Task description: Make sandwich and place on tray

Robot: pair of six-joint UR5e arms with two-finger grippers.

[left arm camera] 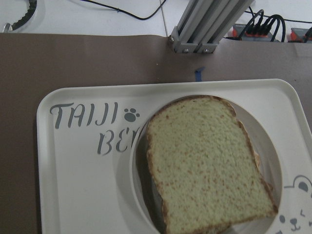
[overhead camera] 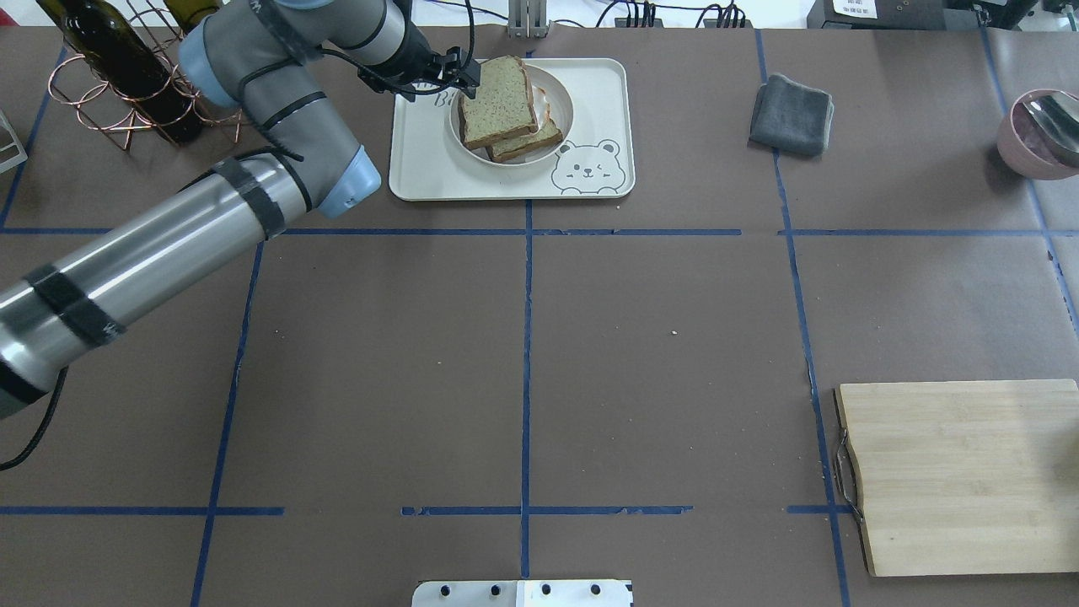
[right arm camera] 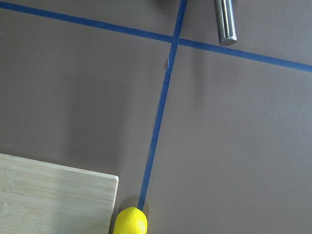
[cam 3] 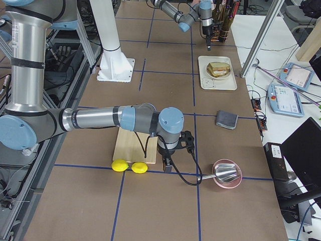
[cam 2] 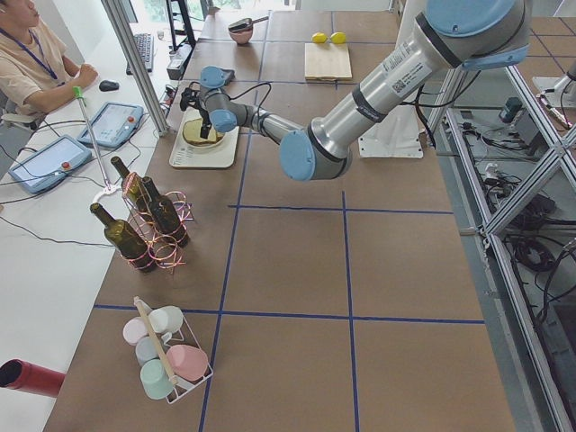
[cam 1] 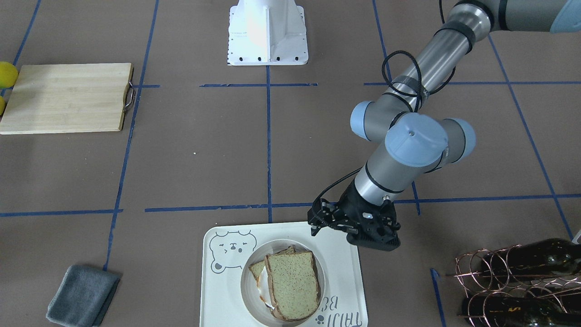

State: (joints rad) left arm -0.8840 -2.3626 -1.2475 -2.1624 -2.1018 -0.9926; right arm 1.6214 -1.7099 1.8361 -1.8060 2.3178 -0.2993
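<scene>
Brown paper crossed with blue tape covers the surface (overhead camera: 379,354); across it, from the robot's left, the left arm (overhead camera: 169,236) is stretched to the far edge, where the cream-white bear tray (overhead camera: 421,173) is set. Well apart, at the robot's near right, the wooden cutting board (overhead camera: 961,476) is laid, and the right claw (cam 3: 168,163) is hung beside it, near two lemons (cam 3: 130,166); that claw is spread.

The sandwich (overhead camera: 497,110) is seated in a round bowl on the tray, its top slice skewed over the lower one, white egg showing at the edge; it is judged assembled and already delivered.

The left claw (overhead camera: 465,77) is held above the tray's lettered end, just beside the sandwich on its robot-left side; nothing appears to be gripped, and its fingers are spread. From this claw the sandwich lies downward and toward the robot's right, the top slice's longer side running roughly away from the robot, slightly tilted; the left arm is by far the nearer, so any further nudge or retreat would be expected of it.
</scene>
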